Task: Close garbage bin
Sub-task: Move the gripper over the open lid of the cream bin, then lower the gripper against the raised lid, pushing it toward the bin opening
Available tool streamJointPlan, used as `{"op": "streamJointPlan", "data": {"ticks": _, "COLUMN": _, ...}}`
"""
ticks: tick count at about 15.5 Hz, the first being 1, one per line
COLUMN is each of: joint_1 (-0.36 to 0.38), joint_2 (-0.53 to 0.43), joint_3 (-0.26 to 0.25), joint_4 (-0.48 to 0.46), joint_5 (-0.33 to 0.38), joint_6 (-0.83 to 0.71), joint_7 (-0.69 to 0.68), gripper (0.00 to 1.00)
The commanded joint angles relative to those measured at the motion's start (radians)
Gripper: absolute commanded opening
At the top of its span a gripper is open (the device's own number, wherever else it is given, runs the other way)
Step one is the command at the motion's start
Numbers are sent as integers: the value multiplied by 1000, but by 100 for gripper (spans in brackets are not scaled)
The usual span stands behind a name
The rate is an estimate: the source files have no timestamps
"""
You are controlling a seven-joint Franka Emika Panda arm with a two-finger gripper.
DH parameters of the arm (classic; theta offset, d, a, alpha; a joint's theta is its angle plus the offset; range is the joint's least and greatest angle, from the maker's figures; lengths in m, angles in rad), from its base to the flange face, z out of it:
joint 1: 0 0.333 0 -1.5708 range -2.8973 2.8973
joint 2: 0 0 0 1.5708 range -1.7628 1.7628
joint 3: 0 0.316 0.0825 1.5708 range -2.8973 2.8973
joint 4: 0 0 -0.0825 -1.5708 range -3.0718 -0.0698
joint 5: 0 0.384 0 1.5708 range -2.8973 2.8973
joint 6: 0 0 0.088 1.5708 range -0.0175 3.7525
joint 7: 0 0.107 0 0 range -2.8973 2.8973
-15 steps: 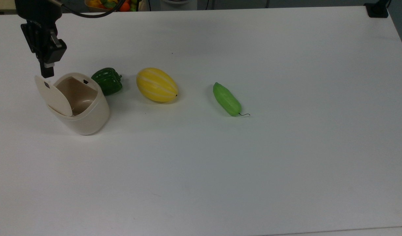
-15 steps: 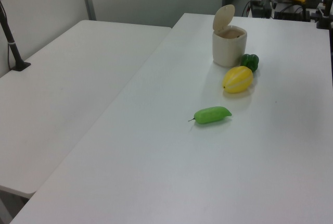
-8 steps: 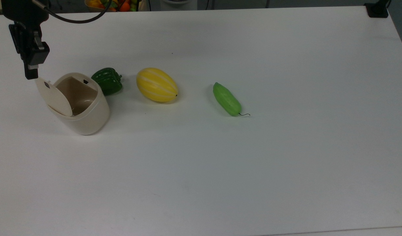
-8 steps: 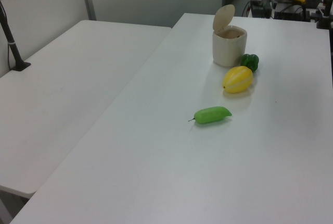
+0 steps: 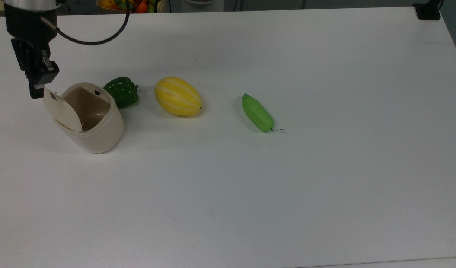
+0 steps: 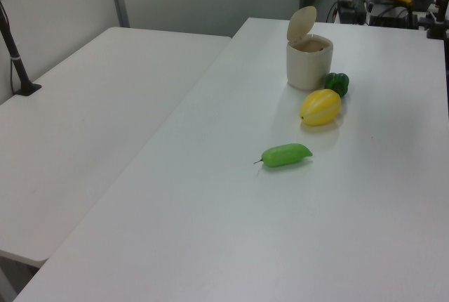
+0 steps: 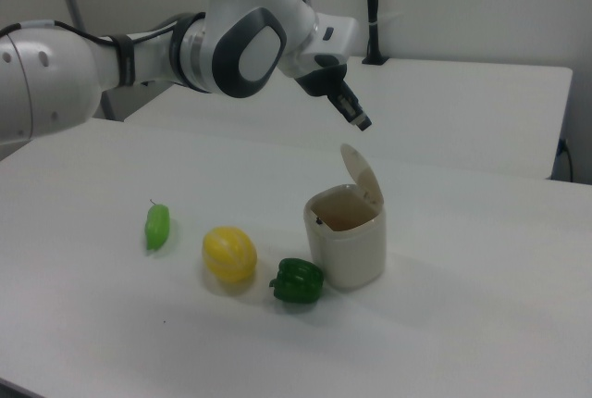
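The cream-beige garbage bin (image 5: 101,134) stands at the top view's left with its hinged lid (image 5: 64,111) raised and the inside showing. My black gripper (image 5: 36,93) hangs just off the lid's upper left edge in the top view, fingers shut and holding nothing. In the right view the gripper (image 7: 363,123) sits a little above and behind the upright lid (image 7: 363,176) of the bin (image 7: 351,250), apart from it. The left view has the bin (image 6: 309,67) far back on the table, lid (image 6: 302,23) up.
A green pepper (image 5: 121,92) lies right beside the bin, then a yellow melon (image 5: 178,96) and a green cucumber (image 5: 257,112) further to the top view's right. A fruit basket (image 5: 131,5) sits past the table's far edge. A second white table (image 6: 91,105) adjoins.
The gripper moved from above the lid's top edge to the top view's left, then came slightly down and closer to the lid. The lid stays raised; nothing else moved.
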State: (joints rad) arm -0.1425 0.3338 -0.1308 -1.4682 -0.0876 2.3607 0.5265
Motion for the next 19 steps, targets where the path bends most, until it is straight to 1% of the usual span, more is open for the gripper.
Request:
{"op": "streamJointPlan", "data": {"ticks": 1, "joint_1": -12, "joint_2": 11, "joint_3": -1, "joint_4": -3, "joint_5": -9, "joint_6": 38, "joint_7": -59, "gripper": 0}}
{"op": "streamJointPlan", "data": {"ticks": 5, "joint_1": -17, "joint_2": 13, "joint_3": 0, "joint_4": -14, "joint_5": 3, "joint_6": 17, "joint_7": -72, "gripper": 0}}
{"op": "streamJointPlan", "data": {"ticks": 9, "joint_1": -11, "joint_2": 13, "joint_3": 10, "joint_4": -20, "joint_5": 5, "joint_6": -95, "joint_7": -91, "gripper": 0}}
{"op": "streamJointPlan", "data": {"ticks": 14, "joint_1": -8, "joint_2": 13, "joint_3": 13, "joint_4": -20, "joint_5": 60, "joint_6": -193, "joint_7": -158, "gripper": 0}}
{"op": "streamJointPlan", "data": {"ticks": 16, "joint_1": -3, "joint_2": 13, "joint_3": 13, "joint_4": -21, "joint_5": 63, "joint_6": -236, "joint_7": -177, "gripper": 0}}
{"op": "streamJointPlan", "data": {"ticks": 19, "joint_1": 3, "joint_2": 14, "joint_3": 14, "joint_4": -41, "joint_5": 63, "joint_6": -248, "joint_7": -178, "gripper": 0}}
